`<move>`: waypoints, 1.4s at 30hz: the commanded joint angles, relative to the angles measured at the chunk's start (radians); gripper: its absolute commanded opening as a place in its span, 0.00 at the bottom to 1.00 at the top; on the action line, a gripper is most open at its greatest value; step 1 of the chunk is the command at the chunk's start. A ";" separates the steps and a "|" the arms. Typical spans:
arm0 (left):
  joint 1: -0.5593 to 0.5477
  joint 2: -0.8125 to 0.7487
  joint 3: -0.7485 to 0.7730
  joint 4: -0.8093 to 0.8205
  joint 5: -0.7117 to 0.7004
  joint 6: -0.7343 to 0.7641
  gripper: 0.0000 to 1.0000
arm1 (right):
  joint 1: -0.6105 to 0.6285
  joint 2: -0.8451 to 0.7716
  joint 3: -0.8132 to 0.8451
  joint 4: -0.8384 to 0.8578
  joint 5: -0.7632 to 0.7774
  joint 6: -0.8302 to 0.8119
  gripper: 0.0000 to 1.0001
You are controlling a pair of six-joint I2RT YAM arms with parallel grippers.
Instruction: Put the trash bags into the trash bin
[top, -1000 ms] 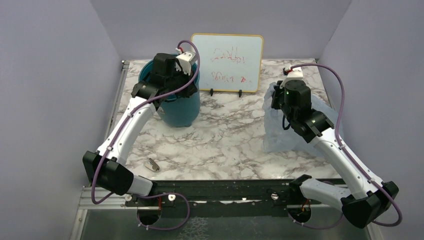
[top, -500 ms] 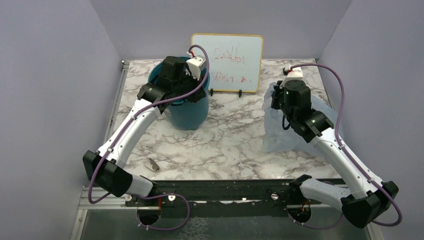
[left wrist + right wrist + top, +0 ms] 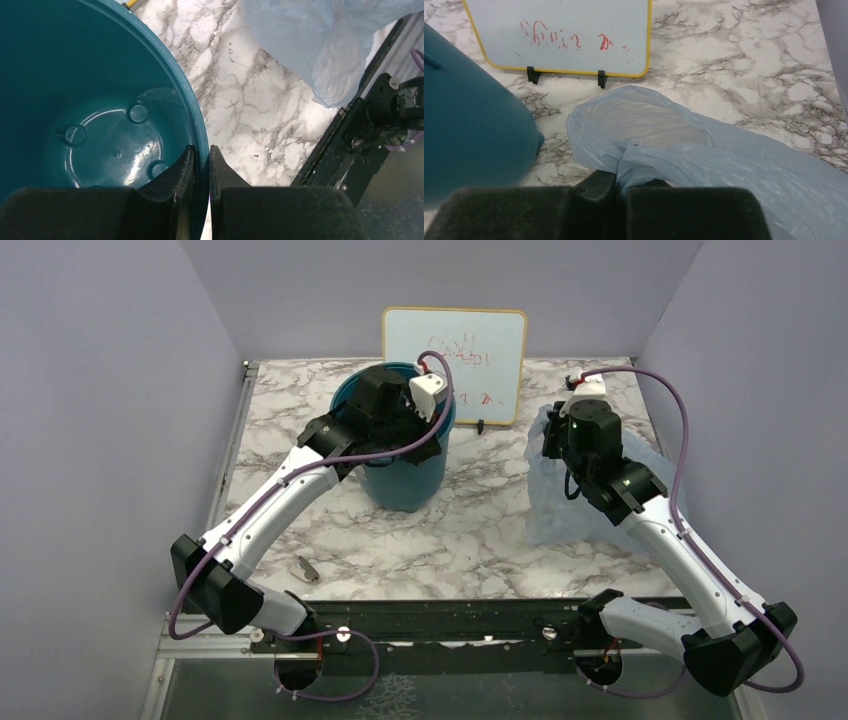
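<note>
Top external: trash bin (image 3: 405, 475) farther right.

You see the trash bin (image 3: 115, 130) as smooth teal plastic, its inner floor glossy enough to throw white glints. Just right of the bin, the trash bag (image 3: 724, 165) is thin, translucent light-blue film, crinkled and faintly shiny along its folds. Under the bin, the table (image 3: 480, 530) looks like polished white marble with grey veins. Behind the bin, the whiteboard (image 3: 559, 30) has a smooth, slick face in a yellow frame. The left gripper (image 3: 201, 172) pinching the bin's rim has matt black fingers.
</note>
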 commanded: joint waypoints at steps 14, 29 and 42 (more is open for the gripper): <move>-0.127 0.058 0.083 -0.051 0.041 0.000 0.20 | 0.000 0.001 0.005 -0.012 0.005 0.005 0.03; -0.141 0.045 0.109 -0.059 0.044 0.020 0.19 | 0.000 0.017 0.023 -0.012 -0.030 0.032 0.03; -0.141 0.041 0.160 -0.080 0.050 0.043 0.03 | 0.000 0.014 0.034 -0.027 -0.051 0.060 0.02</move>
